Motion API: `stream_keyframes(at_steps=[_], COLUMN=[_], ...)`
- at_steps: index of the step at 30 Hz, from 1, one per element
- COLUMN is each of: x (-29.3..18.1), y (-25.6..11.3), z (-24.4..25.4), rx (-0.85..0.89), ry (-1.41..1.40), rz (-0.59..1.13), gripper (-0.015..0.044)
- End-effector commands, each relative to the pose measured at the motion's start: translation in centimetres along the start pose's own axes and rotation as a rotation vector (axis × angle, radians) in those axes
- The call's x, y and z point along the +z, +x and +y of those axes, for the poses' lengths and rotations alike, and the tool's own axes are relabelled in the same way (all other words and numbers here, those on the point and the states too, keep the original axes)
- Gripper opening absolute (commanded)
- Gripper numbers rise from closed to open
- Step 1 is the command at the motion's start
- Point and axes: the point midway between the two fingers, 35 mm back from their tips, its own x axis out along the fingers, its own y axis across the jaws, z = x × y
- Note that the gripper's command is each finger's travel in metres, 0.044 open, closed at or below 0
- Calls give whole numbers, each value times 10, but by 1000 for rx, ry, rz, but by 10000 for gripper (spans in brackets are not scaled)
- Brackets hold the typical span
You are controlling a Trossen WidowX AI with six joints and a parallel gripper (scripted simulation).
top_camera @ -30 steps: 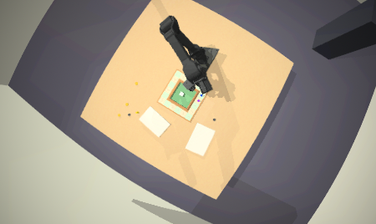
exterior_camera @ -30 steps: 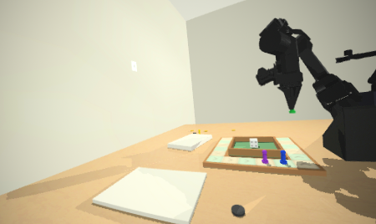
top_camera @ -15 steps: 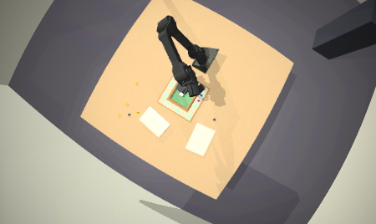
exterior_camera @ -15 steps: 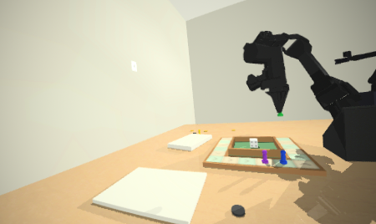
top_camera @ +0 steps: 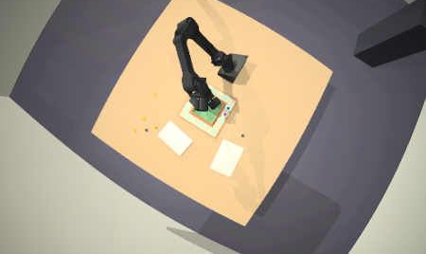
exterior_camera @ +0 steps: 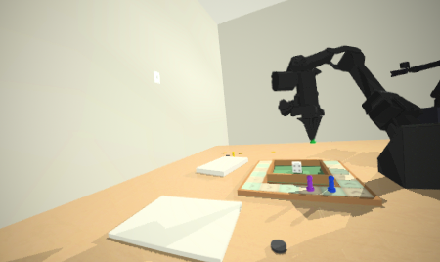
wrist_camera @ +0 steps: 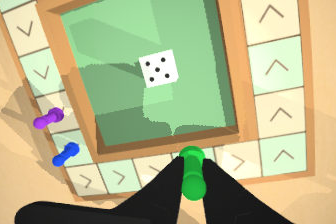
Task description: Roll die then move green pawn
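My gripper [wrist_camera: 192, 164] [exterior_camera: 313, 139] is shut on the green pawn [wrist_camera: 193, 186] [exterior_camera: 313, 142] and holds it in the air above the board; in the wrist view it shows over the row of right-pointing arrows. The white die [wrist_camera: 158, 68] [exterior_camera: 296, 167] lies in the green tray [wrist_camera: 125, 120] with five pips on top. The purple pawn [wrist_camera: 49, 118] [exterior_camera: 310, 184] [top_camera: 224, 114] and the blue pawn [wrist_camera: 66, 154] [exterior_camera: 331, 184] [top_camera: 228, 108] stand on neighbouring squares of the board's left column in the wrist view. In the top view the arm hides the die.
The wooden tray walls [wrist_camera: 242, 75] rise inside the ring of arrow squares. Two white slabs [top_camera: 175, 137] [exterior_camera: 178, 226] lie beside the board. A dark disc [top_camera: 242, 136] [exterior_camera: 279, 246] lies near one slab. Several small yellow pieces and another dark piece [top_camera: 146, 130] lie farther off.
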Motion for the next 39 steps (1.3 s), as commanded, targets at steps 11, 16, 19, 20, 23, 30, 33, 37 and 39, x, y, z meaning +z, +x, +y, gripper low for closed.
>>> stream_keyframes(at_steps=[11, 16, 19, 20, 23, 30, 33, 37, 39], x=[37, 47, 48, 48, 49, 49, 49, 49, 49], y=[20, 28, 29, 30, 37, 64, 64, 66, 68], z=[-46, -66, -69, -69, -69, -71, -71, -71, -71], rx=[-31, -55, -59, -59, -58, -60, -60, -60, -60], ry=[10, 12, 12, 12, 12, 12, 12, 12, 12], rz=[-28, -31, -31, -31, -31, -31, -31, -31, -31], gripper=[0, 0, 0, 0, 0, 0, 0, 0, 0])
